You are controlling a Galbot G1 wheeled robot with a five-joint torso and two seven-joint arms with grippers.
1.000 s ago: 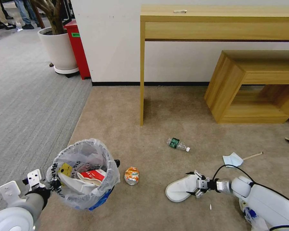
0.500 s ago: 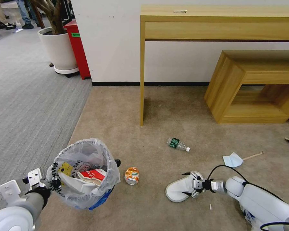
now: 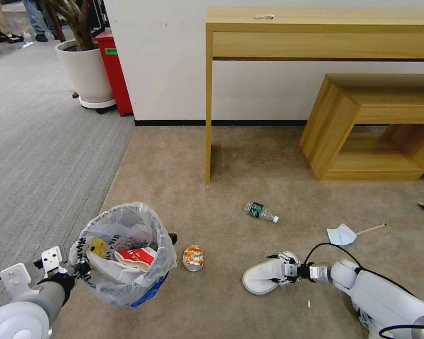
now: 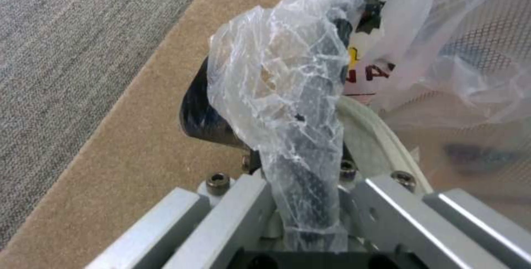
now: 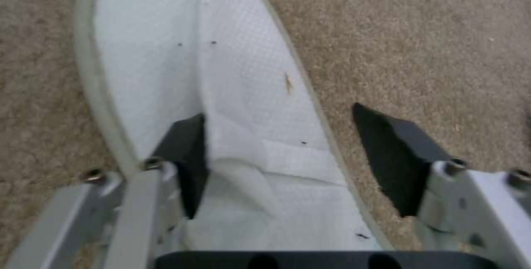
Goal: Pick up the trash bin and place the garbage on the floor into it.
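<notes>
On the beige floor point(image 3: 249, 160), the left hand point(image 3: 82, 269) grips the rim of a bag-lined trash bin point(image 3: 123, 254). A crushed orange can point(image 3: 193, 257) lies just beside it. The right hand point(image 3: 274, 270), fingers spread, straddles a white slipper point(image 3: 261, 278). A green-label bottle point(image 3: 261, 212) and blue mask point(image 3: 341, 234) lie farther off.

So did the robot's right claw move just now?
Yes. The right gripper lowered to the white slipper and began closing; the orange can stayed put.
</notes>
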